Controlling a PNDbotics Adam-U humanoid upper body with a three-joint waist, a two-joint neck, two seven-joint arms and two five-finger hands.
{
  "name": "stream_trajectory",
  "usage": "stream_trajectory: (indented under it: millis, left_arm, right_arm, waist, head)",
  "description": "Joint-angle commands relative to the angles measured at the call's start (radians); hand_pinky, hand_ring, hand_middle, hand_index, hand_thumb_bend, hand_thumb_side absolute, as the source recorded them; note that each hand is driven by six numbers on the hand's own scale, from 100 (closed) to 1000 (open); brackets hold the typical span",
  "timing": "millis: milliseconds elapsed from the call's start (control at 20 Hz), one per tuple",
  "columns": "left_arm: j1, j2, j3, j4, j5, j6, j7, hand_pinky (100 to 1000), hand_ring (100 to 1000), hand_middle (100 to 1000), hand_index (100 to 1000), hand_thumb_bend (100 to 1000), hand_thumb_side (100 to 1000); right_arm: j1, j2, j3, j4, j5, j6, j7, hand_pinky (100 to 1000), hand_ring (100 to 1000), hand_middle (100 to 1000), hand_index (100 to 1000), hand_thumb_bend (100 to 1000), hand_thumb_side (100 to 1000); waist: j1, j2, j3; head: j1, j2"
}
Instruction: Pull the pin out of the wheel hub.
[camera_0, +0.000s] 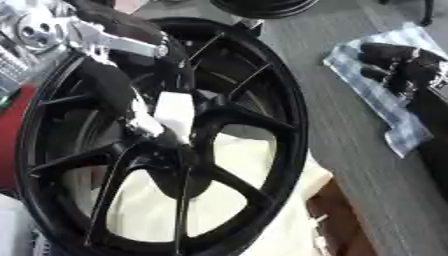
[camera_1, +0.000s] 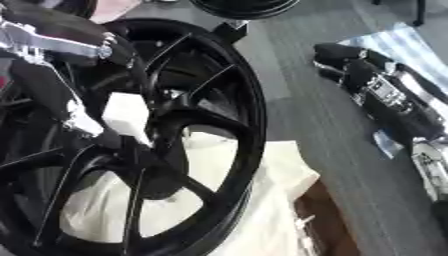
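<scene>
Overhead, left hand (camera_0: 131, 107) reaches down onto wheel hub (camera_0: 179, 150).

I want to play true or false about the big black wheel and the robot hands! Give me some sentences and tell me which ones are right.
1. The wheel is black. True.
2. The left hand is at the wheel's hub. True.
3. The right hand is touching the wheel. False: it lies apart on the table, over a striped cloth.
4. The wheel lies on a red blanket. False: a cream cloth is under it.
</scene>
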Motion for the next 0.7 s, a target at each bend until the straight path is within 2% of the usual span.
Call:
stream_trajectory:
  millis: [50,100,150,300,350,400,450,700]
  left_arm:
    - [-0.013,0.012,0.005,-0.01,0.009,-0.02,0.001,923,875,810,859,586,552]
    - [-0.012,0.011,0.006,-0.013,0.016,-0.024,0.001,915,865,792,847,566,514]
    - [-0.012,0.012,0.007,-0.017,0.022,-0.027,0.001,915,865,792,847,566,514]
    - [-0.011,0.013,0.019,-0.028,0.04,-0.022,0.001,883,803,685,790,478,381]
    - [-0.011,0.013,0.024,-0.032,0.046,-0.017,0.001,872,784,658,771,437,360]
    - [-0.011,0.014,0.028,-0.037,0.051,-0.011,0.001,868,777,647,764,440,313]
    - [-0.012,0.014,0.032,-0.041,0.054,-0.004,0.001,856,759,623,746,392,268]
    - [-0.01,0.013,0.034,-0.053,0.078,0.03,0.001,839,718,571,696,348,260]
  right_arm:
    - [-0.011,-0.012,-0.004,-0.02,0.008,0.006,-0.001,1000,1000,936,861,100,682]
    - [-0.011,-0.01,-0.004,-0.02,0.01,0.007,-0.001,1000,1000,937,861,100,684]
    - [-0.011,-0.009,-0.003,-0.02,0.011,0.009,-0.001,1000,1000,937,861,100,684]
    - [-0.011,-0.007,-0.004,-0.02,0.015,0.011,-0.002,1000,1000,937,862,100,686]
    - [-0.011,-0.006,-0.004,-0.02,0.017,0.012,-0.002,1000,1000,937,862,100,687]
    - [-0.011,-0.006,-0.004,-0.02,0.017,0.013,-0.002,1000,1000,937,862,100,687]
    - [-0.011,-0.005,-0.004,-0.02,0.018,0.013,-0.003,1000,1000,937,862,100,688]
    - [-0.013,-0.003,-0.005,-0.02,0.019,0.013,-0.004,1000,1000,937,862,100,690]
  waist:
    - [-0.004,-0.013,-0.003]
    - [-0.004,-0.012,-0.004]
    - [-0.004,-0.012,-0.004]
    - [-0.004,-0.01,-0.004]
    - [-0.004,-0.01,-0.004]
    - [-0.004,-0.009,-0.004]
    - [-0.004,-0.009,-0.004]
    - [-0.006,-0.007,-0.006]
  head:
    - [0.002,-0.017]
    - [0.002,-0.017]
    - [0.002,-0.018]
    - [0.003,-0.019]
    - [0.004,-0.019]
    - [0.004,-0.02]
    - [0.005,-0.02]
    - [0.008,-0.02]
